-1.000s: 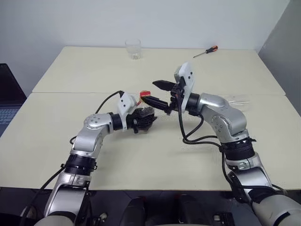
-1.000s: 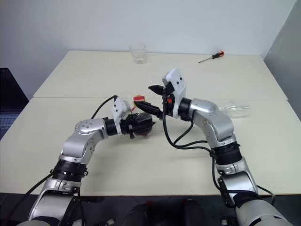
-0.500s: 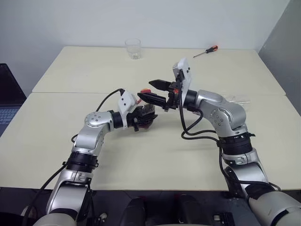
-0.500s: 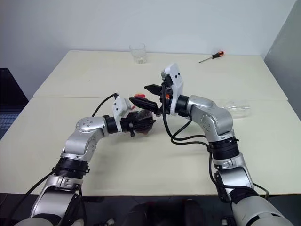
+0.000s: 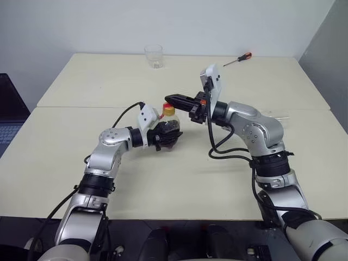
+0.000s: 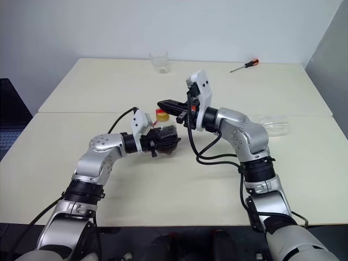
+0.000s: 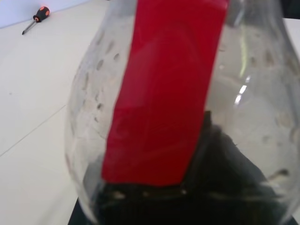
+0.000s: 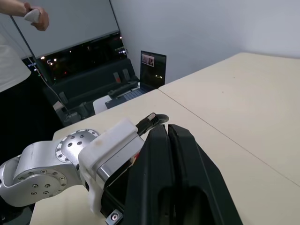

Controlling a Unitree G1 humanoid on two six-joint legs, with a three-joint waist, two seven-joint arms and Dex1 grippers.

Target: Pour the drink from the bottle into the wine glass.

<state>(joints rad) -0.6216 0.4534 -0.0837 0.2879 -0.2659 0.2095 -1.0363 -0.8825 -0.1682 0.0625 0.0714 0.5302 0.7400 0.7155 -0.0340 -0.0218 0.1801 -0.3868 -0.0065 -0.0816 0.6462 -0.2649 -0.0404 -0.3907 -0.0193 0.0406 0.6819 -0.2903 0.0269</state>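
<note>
My left gripper (image 5: 167, 134) is shut on the belly of the bottle (image 5: 171, 116) and holds it upright above the table, near the middle. The yellow cap (image 6: 162, 115) sits on top. The left wrist view shows the bottle's red strip (image 7: 164, 93) and, low in the bottle, the dark drink (image 7: 220, 187). My right gripper (image 5: 169, 99) points left with its fingers (image 8: 164, 178) shut together, nothing between them, just above the cap. A clear glass thing (image 6: 273, 124), seemingly the wine glass on its side, lies behind my right forearm, partly hidden.
A clear tumbler (image 5: 154, 56) stands at the table's far edge, and a red-handled screwdriver (image 5: 237, 59) lies at the far right. A laptop (image 5: 8, 114) sits beyond the table's left edge. A person (image 8: 18, 47) stands on that side.
My right gripper's fingers went from wide open around the bottle's top to fully shut just above it. The yellow cap now shows beneath them. The left hand kept still.
</note>
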